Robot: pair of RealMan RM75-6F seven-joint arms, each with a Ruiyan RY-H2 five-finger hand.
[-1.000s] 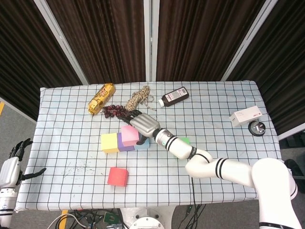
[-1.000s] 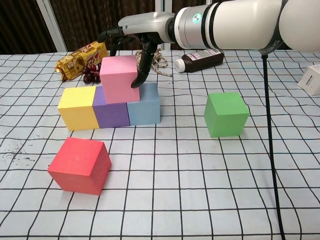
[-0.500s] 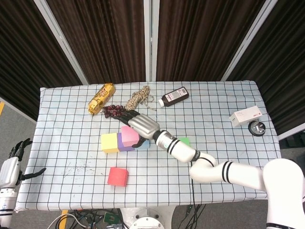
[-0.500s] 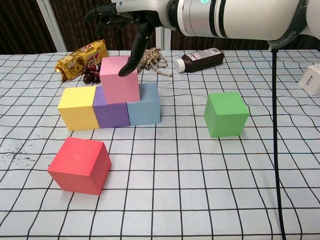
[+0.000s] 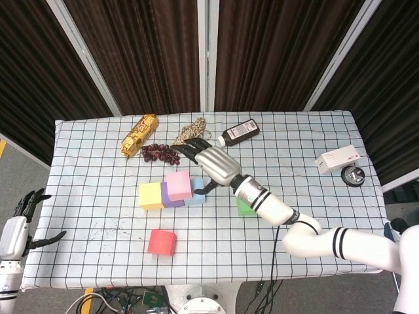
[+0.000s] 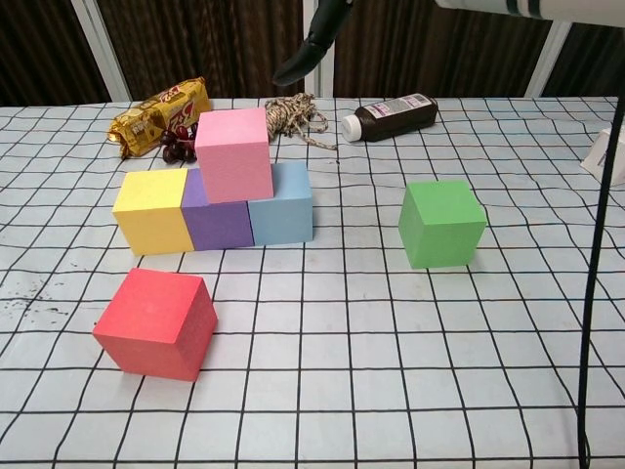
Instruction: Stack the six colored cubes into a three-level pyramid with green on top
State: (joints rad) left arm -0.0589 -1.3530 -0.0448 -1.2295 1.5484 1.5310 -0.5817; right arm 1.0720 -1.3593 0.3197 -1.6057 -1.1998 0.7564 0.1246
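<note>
A yellow cube (image 6: 153, 210), a purple cube (image 6: 217, 221) and a blue cube (image 6: 282, 205) stand in a row on the table. A pink cube (image 6: 233, 153) rests on top, over the purple and blue ones. The red cube (image 6: 156, 321) sits alone in front of the row, and the green cube (image 6: 441, 223) stands to the right. My right hand (image 5: 213, 162) hovers open above and right of the stack, touching nothing; the chest view shows only a fingertip (image 6: 311, 46). My left hand (image 5: 23, 216) hangs open off the table's left edge.
A snack bar packet (image 5: 139, 135), dark grapes (image 5: 157, 152), a rope coil (image 5: 190, 133) and a brown bottle (image 5: 239, 133) lie along the back. A white box (image 5: 338, 159) and a castor wheel (image 5: 354, 176) sit at the far right.
My right hand has let go of the pink cube and risen up and to the right. The pink cube stays on the purple and blue cubes.
</note>
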